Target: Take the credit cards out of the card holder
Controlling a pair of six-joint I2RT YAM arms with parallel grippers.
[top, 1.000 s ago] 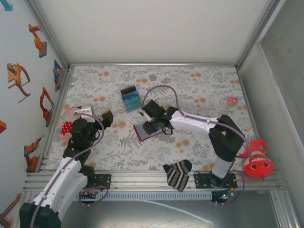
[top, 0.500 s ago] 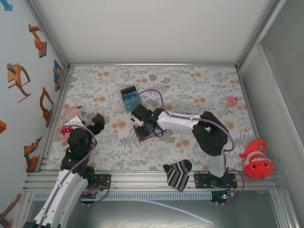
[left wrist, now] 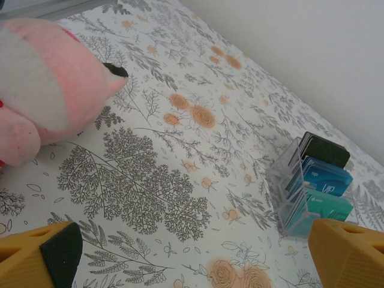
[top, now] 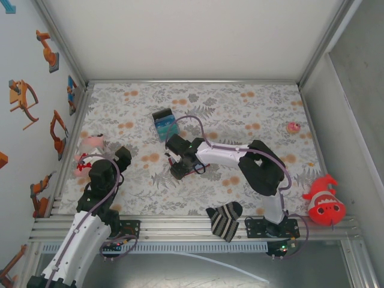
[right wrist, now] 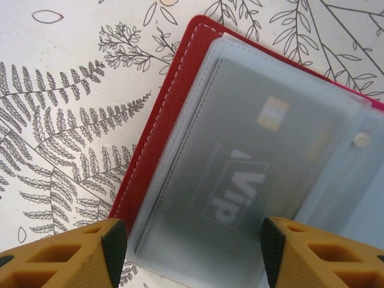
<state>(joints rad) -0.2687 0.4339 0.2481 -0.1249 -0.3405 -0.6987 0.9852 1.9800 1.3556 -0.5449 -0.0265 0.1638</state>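
Right end effector (right wrist: 189,255) is spread open over the card holder (right wrist: 157,129), whose edge sits between its fingers, not grabbed.

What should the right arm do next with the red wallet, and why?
Probably lower the right jaws and try to pinch an edge of the VIP card. The wallet lies open on the table, the card sits inside its clear sleeve, and the jaws stand open just above it, holding nothing.
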